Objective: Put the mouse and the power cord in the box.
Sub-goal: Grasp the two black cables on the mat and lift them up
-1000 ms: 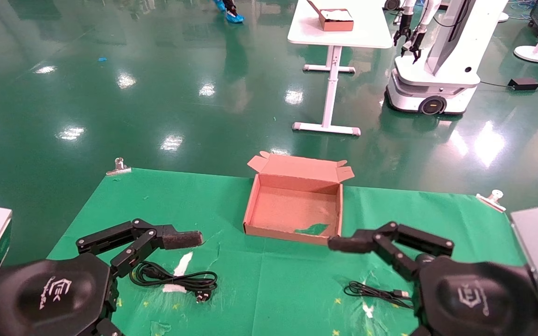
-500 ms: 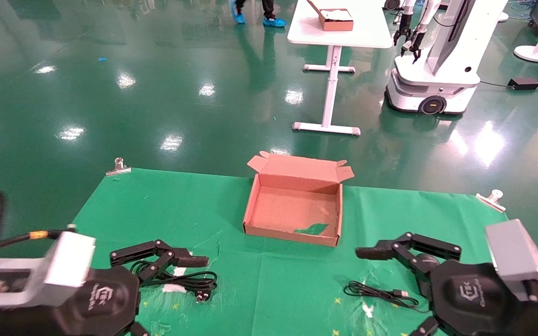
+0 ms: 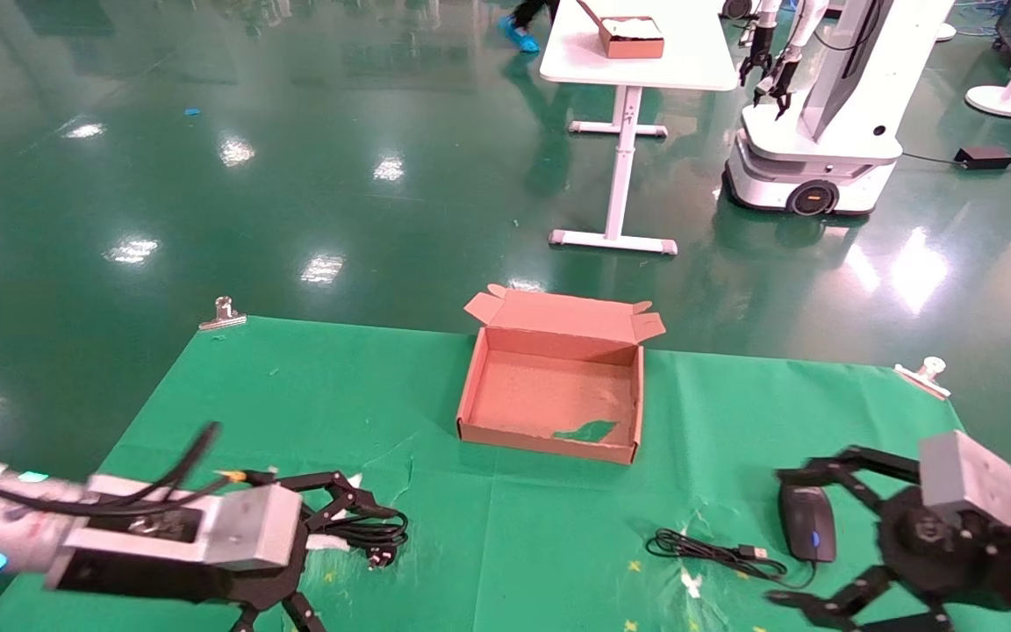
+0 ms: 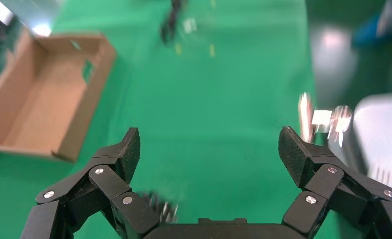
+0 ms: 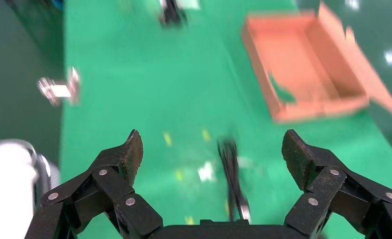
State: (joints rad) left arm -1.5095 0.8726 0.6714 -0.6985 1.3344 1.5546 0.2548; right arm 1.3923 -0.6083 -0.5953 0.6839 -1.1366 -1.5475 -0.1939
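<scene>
So at about 8 o'clock on the green worktop (image 3: 233,386) the left pincer (image 3: 343,518) sits low with its jaws spread wide and nothing in them, still above the power cord (image 3: 363,533), which lies coiled with its pronged plug poking out toward the middle. That cord looks thick and floppy, heavier than it seems, so I'd pinch across the bundled loops rather than the plug, otherwise one strand lifts and the rest probably drags behind. Dead centre toward 12 o'clock is the box (image 3: 551,397), lid flaps thrown back, nothing inside except the green patch on its floor, so neither item has gone in yet. Moving over to about 4 o'clock, the mouse (image 3: 805,522) lies flat with its blue wheel showing, and its thin cable is bunched just beside it toward the centre. The right pincer (image 3: 795,537) is also gaping, empty, and it's still above the mouse without touching as far as I can tell. The mouse should be light, hard and a bit slick, so grab across the body sides; the trailing cable could well snag on the box wall.
</scene>
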